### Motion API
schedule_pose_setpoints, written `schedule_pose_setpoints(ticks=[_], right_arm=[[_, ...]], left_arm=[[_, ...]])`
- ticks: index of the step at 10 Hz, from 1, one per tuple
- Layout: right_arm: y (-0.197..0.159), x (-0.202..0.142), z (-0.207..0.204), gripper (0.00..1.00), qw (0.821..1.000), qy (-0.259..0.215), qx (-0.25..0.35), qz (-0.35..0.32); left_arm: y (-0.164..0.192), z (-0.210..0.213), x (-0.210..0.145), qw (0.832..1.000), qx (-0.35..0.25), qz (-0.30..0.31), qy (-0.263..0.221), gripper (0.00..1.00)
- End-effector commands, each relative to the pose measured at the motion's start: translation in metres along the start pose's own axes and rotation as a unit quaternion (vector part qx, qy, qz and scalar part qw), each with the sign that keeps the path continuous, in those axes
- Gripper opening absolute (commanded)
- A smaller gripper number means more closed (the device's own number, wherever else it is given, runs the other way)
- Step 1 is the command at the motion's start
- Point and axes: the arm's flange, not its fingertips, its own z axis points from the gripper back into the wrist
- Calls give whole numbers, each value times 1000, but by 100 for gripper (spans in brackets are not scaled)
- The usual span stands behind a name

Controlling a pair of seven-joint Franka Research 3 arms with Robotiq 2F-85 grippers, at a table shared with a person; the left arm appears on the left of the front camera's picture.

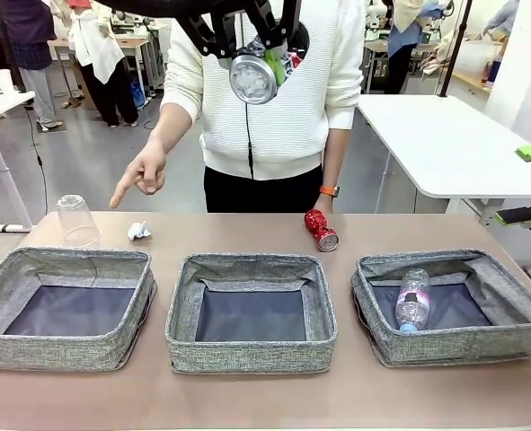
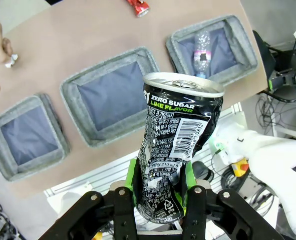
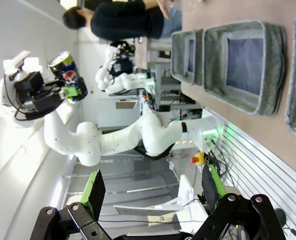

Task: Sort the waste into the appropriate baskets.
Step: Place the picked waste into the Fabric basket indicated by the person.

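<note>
Waste sorting status: one down, four to go by my count. Bottle [image 1: 411, 301] is lying in the right basket [image 1: 454, 346], while the middle basket [image 1: 252, 352] and left basket [image 1: 58, 355] have nothing in them. My left gripper [image 2: 160, 182] is pinching the dented black can [image 2: 180, 150] by its lower half, up in the air well above the table [image 1: 229, 229]. My right gripper [image 3: 153, 190] is spread wide with nothing in it, off to the side. Behind the baskets sit the cup [image 1: 76, 222], upside down, the paper ball [image 1: 138, 232] just beside it, and the red can [image 1: 321, 230] on its side. The person's hand [image 1: 144, 175] points down near the paper ball. I reckon the can gets binned next.
</note>
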Motion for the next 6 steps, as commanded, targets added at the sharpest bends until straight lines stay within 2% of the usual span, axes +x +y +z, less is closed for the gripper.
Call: schedule_pose_setpoints(ticks=[1,6], right_arm=[[3,1,2,100,1000,1,8,9],[3,1,2,100,1000,1,8,9]], left_arm=[[1,3,-2,1000,5,-1,-2,39],[1,3,-2,1000,5,-1,-2,39]])
